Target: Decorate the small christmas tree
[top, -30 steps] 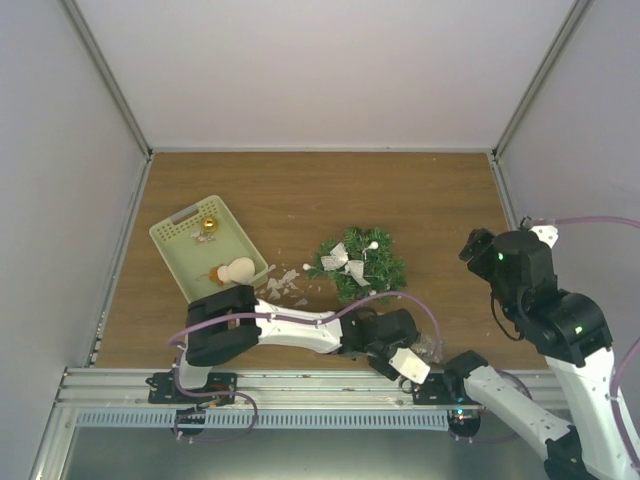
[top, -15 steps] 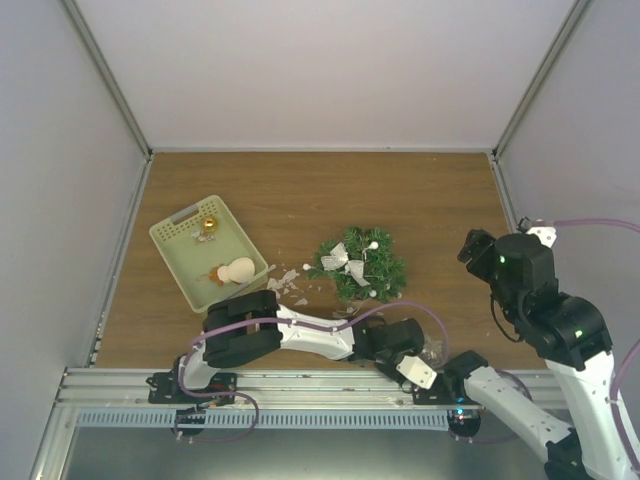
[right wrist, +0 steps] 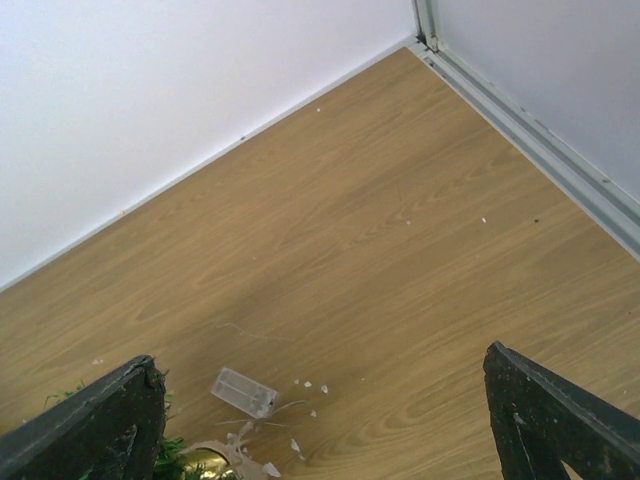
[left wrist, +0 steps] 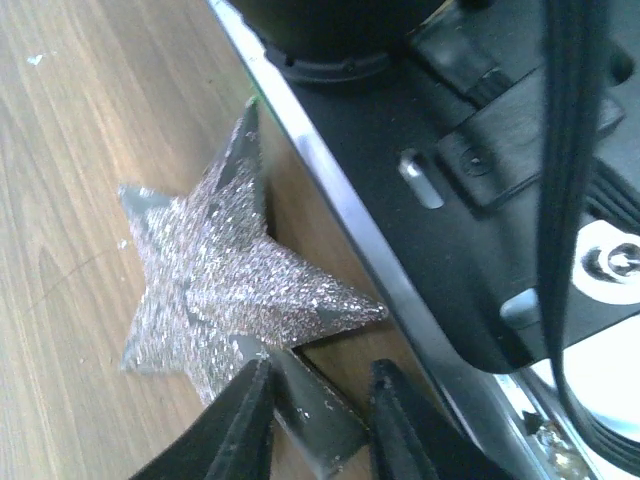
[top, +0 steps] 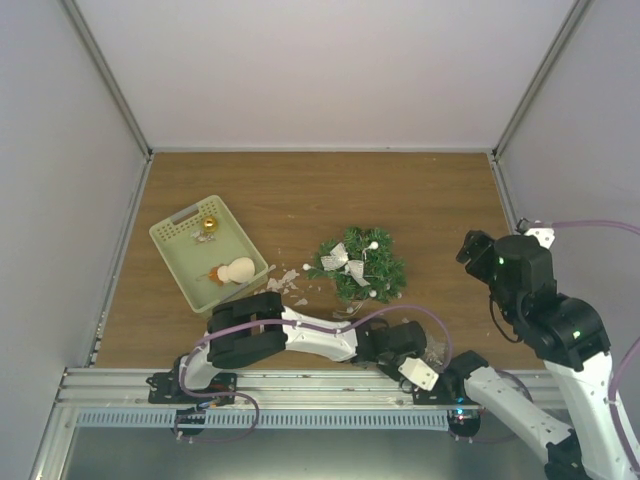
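Beside near rail (left wrist: pixel 340 200), left claw (left wrist: pixel 320 400) grasping glitter star (left wrist: pixel 210 290), overhead unclear, right claw (right wrist: pixel 320 410) released.

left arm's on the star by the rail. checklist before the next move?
1. Left gripper straddles the star at its peg: ok.
2. Grip firm on the peg: cannot tell.
3. Room beside the metal rail: not ok, the star's points reach it.
4. Small christmas tree standing upright: cannot tell from above.
5. Right gripper open and holding nothing: ok.
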`<action>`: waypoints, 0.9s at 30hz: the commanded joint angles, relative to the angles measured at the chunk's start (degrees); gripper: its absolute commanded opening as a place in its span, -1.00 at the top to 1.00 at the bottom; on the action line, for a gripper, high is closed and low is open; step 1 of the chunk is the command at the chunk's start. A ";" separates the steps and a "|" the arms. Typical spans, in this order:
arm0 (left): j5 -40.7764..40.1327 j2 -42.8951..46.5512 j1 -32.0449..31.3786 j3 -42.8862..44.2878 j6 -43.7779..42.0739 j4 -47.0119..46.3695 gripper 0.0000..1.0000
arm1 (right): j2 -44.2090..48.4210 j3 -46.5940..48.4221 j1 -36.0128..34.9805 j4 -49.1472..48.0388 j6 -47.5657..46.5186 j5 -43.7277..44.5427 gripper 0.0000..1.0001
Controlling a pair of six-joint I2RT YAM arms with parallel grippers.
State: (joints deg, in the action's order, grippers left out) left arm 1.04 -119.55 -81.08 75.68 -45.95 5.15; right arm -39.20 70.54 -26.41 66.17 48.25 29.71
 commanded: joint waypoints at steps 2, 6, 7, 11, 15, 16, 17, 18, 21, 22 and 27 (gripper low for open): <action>-0.57 -1.56 -0.16 -0.87 -0.15 1.00 0.59 | 0.23 -0.45 -0.23 -1.23 -0.44 0.66 -0.73; -2.31 -1.61 -0.17 -1.30 -0.59 1.31 0.82 | 0.65 -0.17 -0.26 -1.04 -0.57 0.90 -0.74; -2.55 -1.45 -0.21 -1.44 -0.59 1.56 0.82 | 0.78 -0.15 -0.24 -1.03 -0.54 1.09 -0.74; -2.93 0.24 -0.19 -2.53 -0.39 1.95 0.92 | 0.72 -0.26 -0.29 -1.15 -0.85 1.07 -0.74; -3.81 1.83 -0.20 -3.46 -0.19 2.61 1.00 | 0.38 -0.32 -0.24 -1.60 -1.27 0.85 -0.74; -4.20 2.19 -0.21 -3.70 -0.19 2.82 1.00 | 0.40 -0.32 -0.25 -1.70 -1.38 0.86 -0.74; -4.65 2.68 -0.14 -3.90 -0.14 3.11 1.00 | 0.36 -0.32 -0.23 -1.83 -1.52 0.72 -0.75; -5.10 3.04 -0.16 -4.07 -0.17 3.44 1.00 | 0.40 -0.32 -0.25 -1.87 -1.68 0.63 -0.75; -6.56 4.82 -0.12 -4.69 0.14 4.64 1.00 | 0.36 -0.17 -0.24 -1.85 -1.95 0.50 -0.75; -7.02 5.54 -0.05 -4.74 0.27 5.22 1.00 | 0.38 -0.08 -0.25 -1.89 -1.99 0.57 -0.75; -8.73 9.59 0.12 -5.02 1.04 8.21 1.00 | 0.10 -0.12 -0.24 -2.49 -2.46 -0.24 -0.75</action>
State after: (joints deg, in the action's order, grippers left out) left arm -5.50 -114.43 -80.99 71.88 -45.82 9.80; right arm -38.94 70.39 -26.41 65.47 46.70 29.56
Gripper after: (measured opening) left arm 0.095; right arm 0.875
